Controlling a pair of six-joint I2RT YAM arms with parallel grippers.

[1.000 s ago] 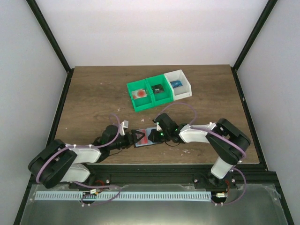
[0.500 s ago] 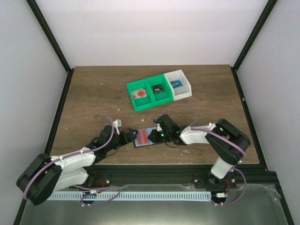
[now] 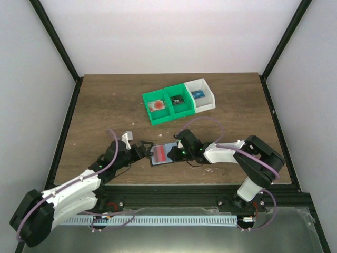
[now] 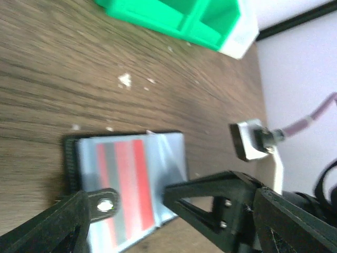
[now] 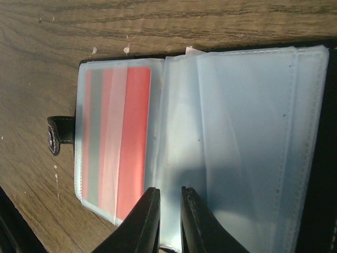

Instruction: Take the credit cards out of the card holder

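Card holder (image 3: 164,154) lies unfolded on table (image 3: 105,105), red credit card (image 5: 118,142) in its sleeve. Left gripper (image 4: 126,196) spread wide over it; right gripper (image 5: 169,194) slightly open over its sleeve.

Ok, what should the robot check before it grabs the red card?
1. The card holder lies open: ok.
2. The red card shows, tucked in a clear sleeve: ok.
3. The left gripper is open beside the card's side of the holder: ok.
4. The right gripper pins the holder: cannot tell; its fingers are nearly together over the sleeve.
5. More cards inside: cannot tell.
6. The bins stand far back, out of the way: ok.
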